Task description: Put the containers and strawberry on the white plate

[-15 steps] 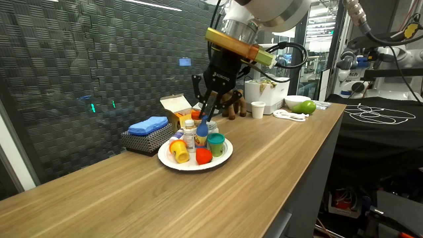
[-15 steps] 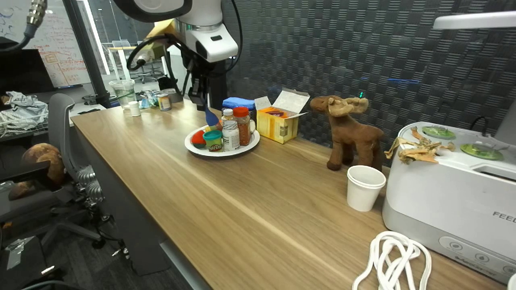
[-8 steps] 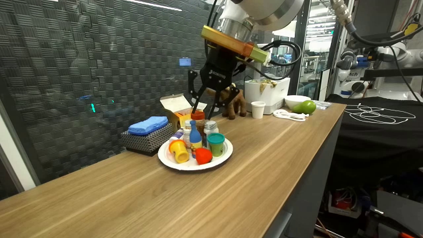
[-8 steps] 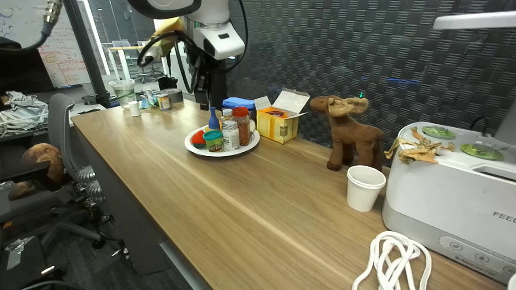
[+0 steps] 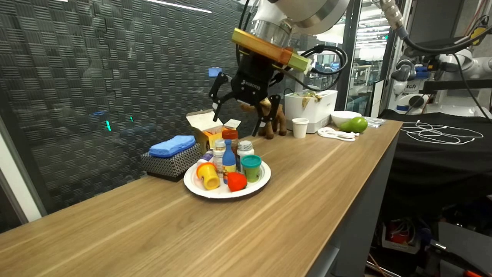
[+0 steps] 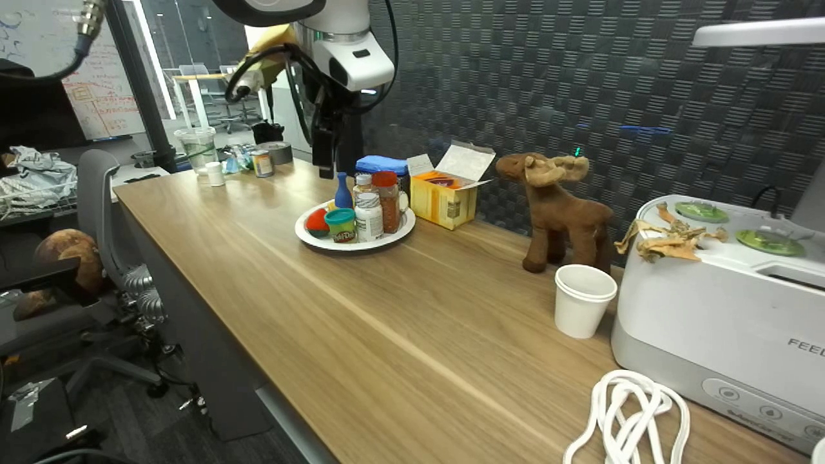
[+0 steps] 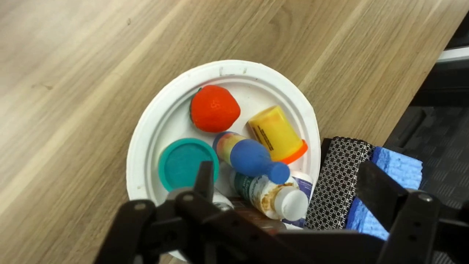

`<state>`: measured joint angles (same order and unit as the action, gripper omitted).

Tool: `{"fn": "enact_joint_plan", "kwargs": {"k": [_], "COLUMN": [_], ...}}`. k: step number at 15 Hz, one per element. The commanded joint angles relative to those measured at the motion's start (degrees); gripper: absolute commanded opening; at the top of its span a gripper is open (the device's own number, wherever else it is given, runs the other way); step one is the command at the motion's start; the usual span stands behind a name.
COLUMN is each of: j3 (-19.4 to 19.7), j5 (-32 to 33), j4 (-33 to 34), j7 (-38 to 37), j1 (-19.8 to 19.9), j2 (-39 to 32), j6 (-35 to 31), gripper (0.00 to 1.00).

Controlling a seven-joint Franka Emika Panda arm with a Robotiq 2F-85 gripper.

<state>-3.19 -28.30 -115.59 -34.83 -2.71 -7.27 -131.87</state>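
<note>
On the white plate (image 7: 234,66) stands the small blue bottle (image 5: 229,158), upright among the other containers. Above it my gripper (image 5: 235,127) hangs wide open, nothing between its fingers. The strawberry (image 7: 214,109) rests near the plate's rim, beside the teal-lidded tub (image 7: 187,163). A yellow cup with an orange lid (image 7: 275,132) lies tipped on the plate. Closely grouped behind are a white-capped bottle (image 7: 269,196), the red-capped brown bottle (image 6: 389,205), a white pill bottle (image 6: 369,219) and a purple-and-white container (image 5: 205,157) on its side. In the wrist view the fingers partly cover this group.
Close by the plate are a patterned box (image 5: 171,163) with a blue block (image 5: 172,146) on top, and an open yellow carton (image 6: 445,196). Further along stand a brown toy moose (image 6: 561,206), paper cups (image 6: 583,301) and a white appliance (image 6: 715,322). Dark wall panels run behind.
My gripper has opened and let go of the small blue bottle, which was held tilted and now stands on the plate. The gripper has risen slightly and shifted a little.
</note>
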Motion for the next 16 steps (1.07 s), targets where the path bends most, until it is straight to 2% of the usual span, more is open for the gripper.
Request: {"fn": "enact_joint_plan", "kwargs": {"k": [1, 2, 4, 6, 8, 10, 11, 12, 16], "j3": [0.99, 2.2, 0.37, -1.31, -3.47, -5.52, -6.01, -5.78, -6.71], "j5": [12.45, 17.5, 26.57, 33.13, 37.54, 39.12, 38.62, 37.42, 37.64], "j4": [1.78, 1.94, 3.96, 5.78, 6.79, 6.48, 5.12, 6.36, 5.59], "j7": [-9.61, -12.94, -18.93, -22.18, -22.38, -19.14, -17.12, -19.95, -18.29], "j1": [-2.04, -3.71, -4.17, -5.71, -7.12, -8.0, -8.0, -7.27, -7.6], "j2": [1.57, 2.26, 3.97, 5.82, 7.83, 9.98, 11.0, 8.79, 10.09], "j6": [3.04, 4.93, 12.53, 20.92, 27.25, 29.98, 28.25, 28.23, 28.25], "gripper": [1.0, 1.0, 1.0, 1.0, 1.0, 1.0, 1.0, 1.0, 1.0]}}
